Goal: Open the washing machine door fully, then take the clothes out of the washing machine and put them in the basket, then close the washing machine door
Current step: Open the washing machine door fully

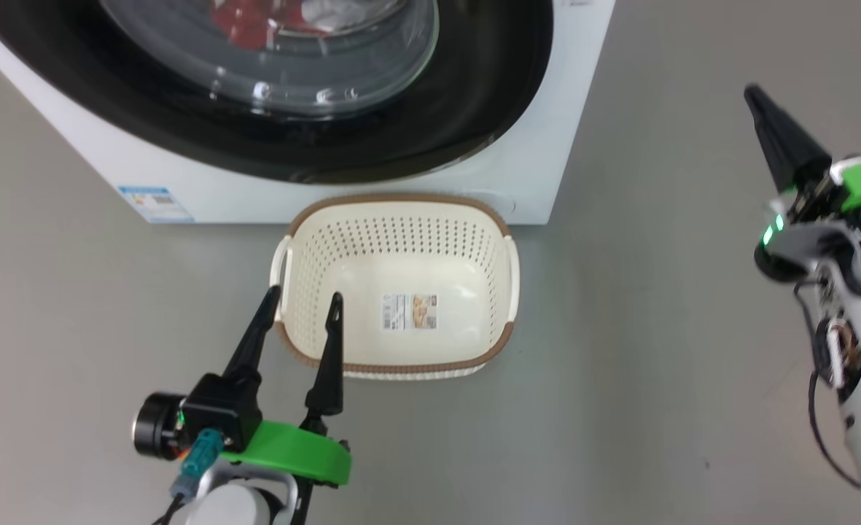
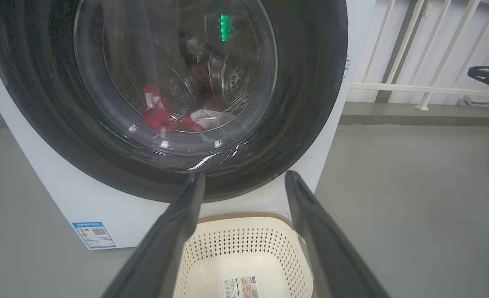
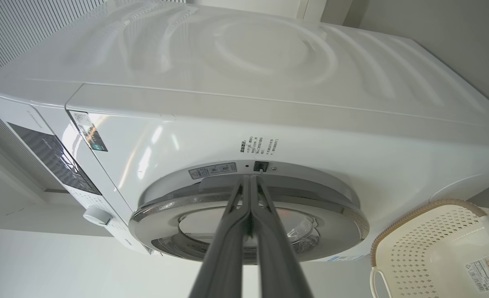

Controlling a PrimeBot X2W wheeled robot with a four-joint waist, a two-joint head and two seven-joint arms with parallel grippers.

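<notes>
The washing machine (image 1: 547, 175) stands at the top, and its door (image 1: 474, 109) stands slightly ajar from the white front. Red and white clothes (image 2: 157, 111) lie in the drum behind the door's glass (image 2: 174, 74). The cream basket (image 1: 401, 226) sits empty on the floor right before the machine. My left gripper (image 1: 301, 297) is open, with its fingers over the basket's near left corner. Off the machine's right side, my right gripper (image 1: 754, 98) is shut on nothing and points up and left. In the right wrist view its fingers (image 3: 244, 215) line up with the door's rim (image 3: 178, 205).
A blue label (image 1: 157, 204) marks the machine's lower left front. Grey floor (image 1: 656, 328) spreads to the right of the basket. A white railing (image 2: 426, 87) runs behind the machine's right side. The basket (image 3: 426, 240) carries a sticker (image 1: 410, 311) on its bottom.
</notes>
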